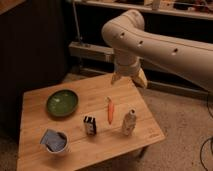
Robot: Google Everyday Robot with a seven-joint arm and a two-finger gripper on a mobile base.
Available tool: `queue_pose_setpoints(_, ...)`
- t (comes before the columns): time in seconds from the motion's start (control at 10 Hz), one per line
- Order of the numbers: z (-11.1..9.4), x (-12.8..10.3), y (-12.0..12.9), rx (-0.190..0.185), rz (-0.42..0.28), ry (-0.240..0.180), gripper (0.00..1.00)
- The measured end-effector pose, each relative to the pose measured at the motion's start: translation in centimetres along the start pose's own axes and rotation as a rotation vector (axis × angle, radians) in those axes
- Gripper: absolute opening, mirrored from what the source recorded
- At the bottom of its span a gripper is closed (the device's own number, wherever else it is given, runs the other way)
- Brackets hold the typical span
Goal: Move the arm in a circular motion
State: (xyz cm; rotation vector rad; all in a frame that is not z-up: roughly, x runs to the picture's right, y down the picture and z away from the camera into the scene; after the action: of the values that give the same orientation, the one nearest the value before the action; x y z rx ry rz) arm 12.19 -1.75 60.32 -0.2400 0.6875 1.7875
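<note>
The thick cream-white arm [165,42] with small dark holes reaches in from the right edge and bends down at a rounded joint. Its gripper [129,79] with two tan-tipped fingers [141,78] spread apart hangs empty above the far right edge of the wooden table [75,155]. It holds nothing and stays well above the table's objects.
On the table lie a green bowl [62,102], an orange carrot-like stick [110,111], a small dark carton [90,125], a pale bottle [129,122] and a white cup with blue cloth [54,141]. Dark shelving stands behind; carpet lies to the right.
</note>
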Motion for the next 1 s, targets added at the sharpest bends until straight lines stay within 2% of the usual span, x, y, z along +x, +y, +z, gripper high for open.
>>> queue_pose_setpoints(0.3,0.2,2.7,-7.4,0.010,0.138,0.006,0.80)
queue_pose_setpoints(0.5,0.6,5.4,-12.5,0.006,0.227,0.020,0.80)
queue_pose_setpoints(0.6,0.8,7.2,-14.3,-0.003,0.244,0.032,0.80)
queue_pose_setpoints(0.8,0.8,10.5,-16.3,-0.034,0.220,0.045,0.80)
queue_pose_setpoints(1.0,0.7,12.0,-16.7,-0.068,0.175,0.057,0.80)
